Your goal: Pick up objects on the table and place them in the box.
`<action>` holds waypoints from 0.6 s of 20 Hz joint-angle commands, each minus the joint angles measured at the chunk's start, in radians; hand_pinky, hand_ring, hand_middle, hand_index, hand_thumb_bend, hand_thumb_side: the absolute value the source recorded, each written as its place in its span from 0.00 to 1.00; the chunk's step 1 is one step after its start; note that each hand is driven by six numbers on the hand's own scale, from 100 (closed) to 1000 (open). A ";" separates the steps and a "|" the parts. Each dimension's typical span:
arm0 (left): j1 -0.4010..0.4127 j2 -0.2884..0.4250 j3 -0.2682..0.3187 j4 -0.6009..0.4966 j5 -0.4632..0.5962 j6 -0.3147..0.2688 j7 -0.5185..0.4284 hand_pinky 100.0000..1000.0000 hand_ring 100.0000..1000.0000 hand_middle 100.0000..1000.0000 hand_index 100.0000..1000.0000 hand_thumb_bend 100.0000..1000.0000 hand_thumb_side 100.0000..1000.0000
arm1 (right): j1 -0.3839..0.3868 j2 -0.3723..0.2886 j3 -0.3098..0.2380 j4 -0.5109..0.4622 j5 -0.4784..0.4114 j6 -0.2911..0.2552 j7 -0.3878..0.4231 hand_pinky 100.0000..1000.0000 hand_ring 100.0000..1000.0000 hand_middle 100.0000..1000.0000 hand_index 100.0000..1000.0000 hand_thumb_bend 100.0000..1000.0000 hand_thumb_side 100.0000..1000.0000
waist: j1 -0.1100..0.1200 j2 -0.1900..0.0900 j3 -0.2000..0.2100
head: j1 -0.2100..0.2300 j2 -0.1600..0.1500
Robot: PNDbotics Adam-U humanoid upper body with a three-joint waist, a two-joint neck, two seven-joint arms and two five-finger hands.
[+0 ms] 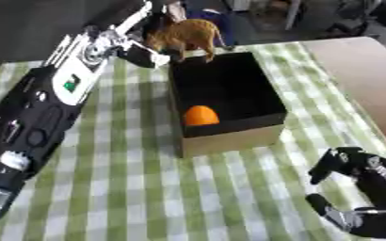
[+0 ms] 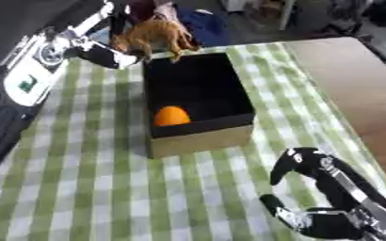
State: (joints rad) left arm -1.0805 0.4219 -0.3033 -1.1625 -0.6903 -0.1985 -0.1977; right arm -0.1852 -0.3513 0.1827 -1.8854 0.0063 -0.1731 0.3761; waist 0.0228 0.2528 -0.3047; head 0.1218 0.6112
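Inside the box (image 1: 229, 136), an orange ball (image 1: 200, 115); green-checked tablecloth (image 1: 147, 188) around.

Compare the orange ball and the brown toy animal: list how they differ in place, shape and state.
The orange ball lies inside the box, near its front wall; the brown toy animal is above the box's far edge. The ball is round and plain; the animal has legs. The ball lies free; the left hand is at the animal. Both are warm-coloured.
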 commanded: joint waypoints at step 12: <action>0.017 -0.052 -0.052 0.031 -0.150 -0.082 -0.076 0.51 0.32 0.28 0.44 0.28 0.00 | -0.017 -0.014 0.001 -0.010 -0.012 -0.002 0.011 0.63 0.49 0.46 0.52 0.26 0.00 | -0.002 -0.005 -0.021 | -0.001 -0.019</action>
State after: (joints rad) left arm -1.0463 0.3640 -0.3658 -1.1288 -0.8257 -0.2790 -0.2672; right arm -0.1936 -0.3511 0.1886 -1.8854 0.0007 -0.1712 0.3831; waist 0.0254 0.2630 -0.3259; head 0.1227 0.6040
